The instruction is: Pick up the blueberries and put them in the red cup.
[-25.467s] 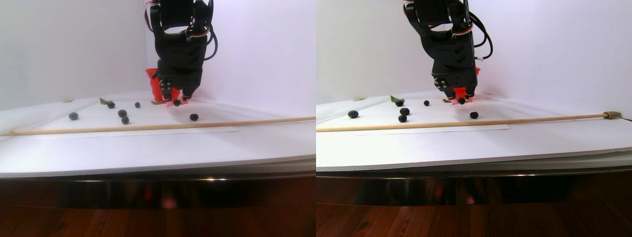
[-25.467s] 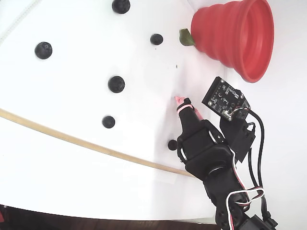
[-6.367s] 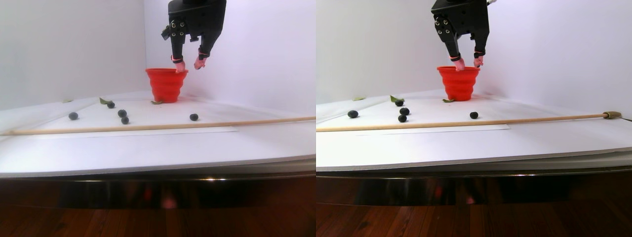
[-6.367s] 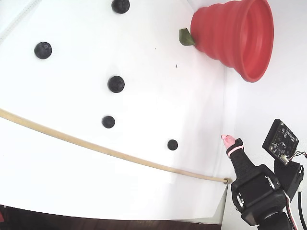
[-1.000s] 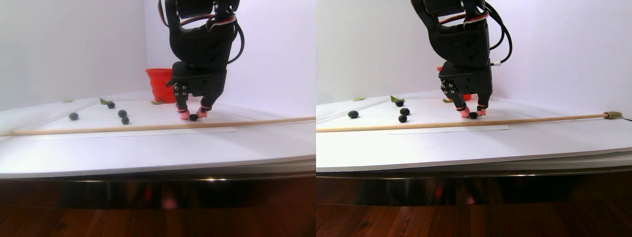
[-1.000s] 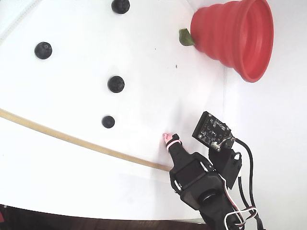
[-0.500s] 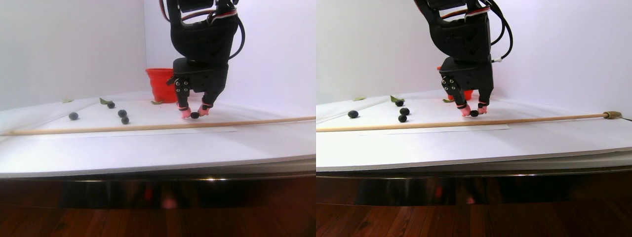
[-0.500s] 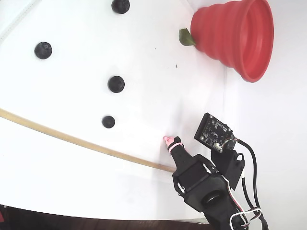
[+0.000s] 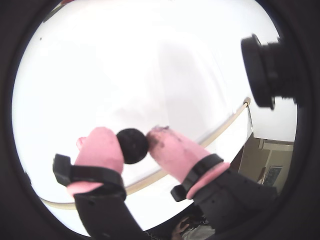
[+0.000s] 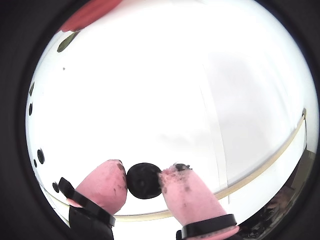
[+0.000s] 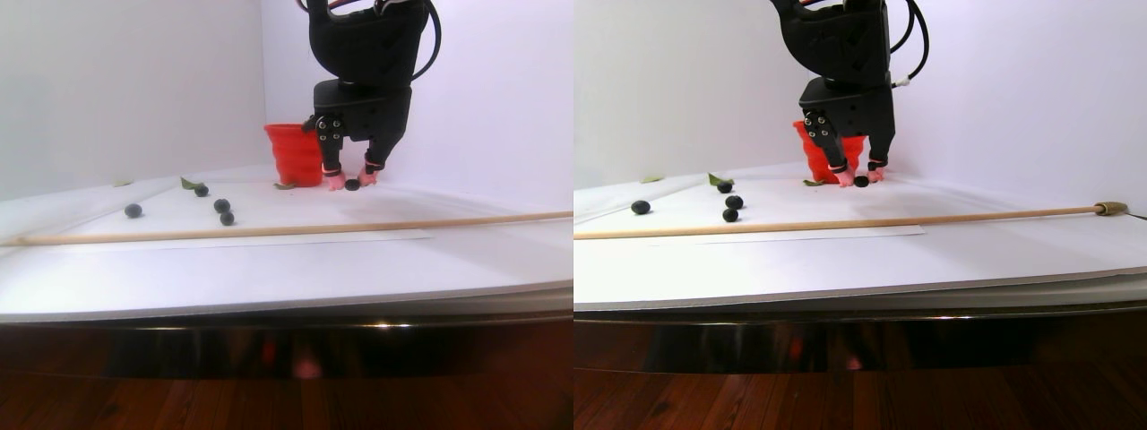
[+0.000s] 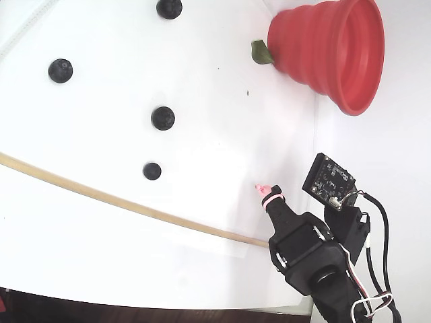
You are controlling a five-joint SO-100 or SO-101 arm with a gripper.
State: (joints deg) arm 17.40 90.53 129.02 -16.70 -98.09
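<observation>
The end effector (image 9: 134, 145) is pinching one blueberry (image 9: 133, 146) between its two pink fingertips (image 9: 100, 150), and both wrist views show the dark berry wedged squarely between the pads, the right-hand pad smudged with dark stains (image 10: 176, 181). In the stereo pair view the black arm hangs down with the held berry (image 11: 352, 184) lifted clear of the white table (image 11: 269, 269), in front of and just right of the red cup (image 11: 294, 154) as that view shows it. The fixed view from above shows the red cup (image 12: 330, 50) at the top right, its ribbed cone tipped in the picture by the camera's angle with the wide rim facing right, and a small green leaf (image 12: 258, 52) touching its narrow base on the left. A long wooden stick (image 12: 121, 202) runs diagonally across the table from the left edge toward the arm (its far end carries a small brass-coloured tip (image 11: 1111, 209) in the stereo pair view). Four loose blueberries lie well apart on the table in the fixed view, all left of the cup: one at the top edge (image 12: 169, 8), one far left (image 12: 60, 70), one mid-table (image 12: 162, 118), and a smaller one (image 12: 152, 171) just above the stick.
</observation>
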